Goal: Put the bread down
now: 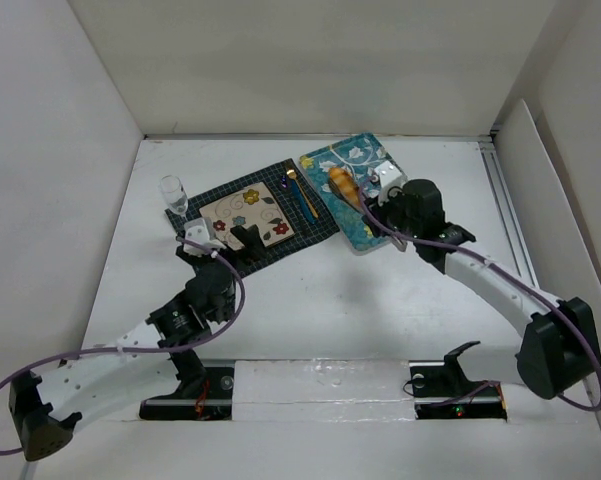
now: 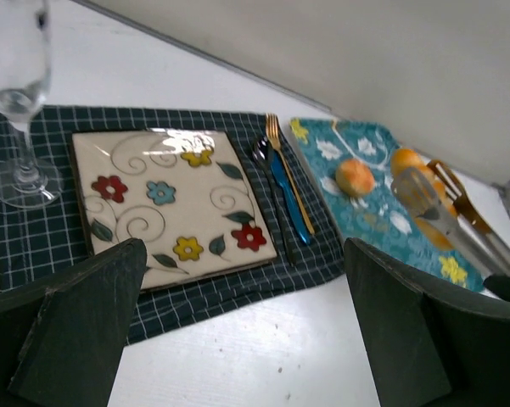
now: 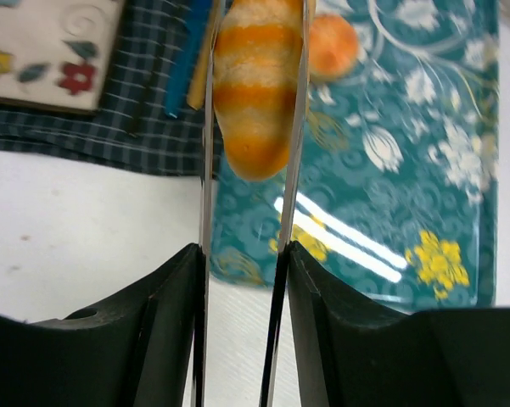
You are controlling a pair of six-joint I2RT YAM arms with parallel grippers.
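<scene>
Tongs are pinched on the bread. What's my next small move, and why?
Probably lift the right tool slightly before any sideways travel. Its tongs pinch the striped bread over the teal tray, and the bare floral plate lies on the checked placemat beyond the cutlery, so height should help clear that.

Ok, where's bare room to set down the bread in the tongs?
The flowered plate is bare, between the wine glass and the cutlery. The teal tray is also free at its near end; its far end holds the round bun.
</scene>
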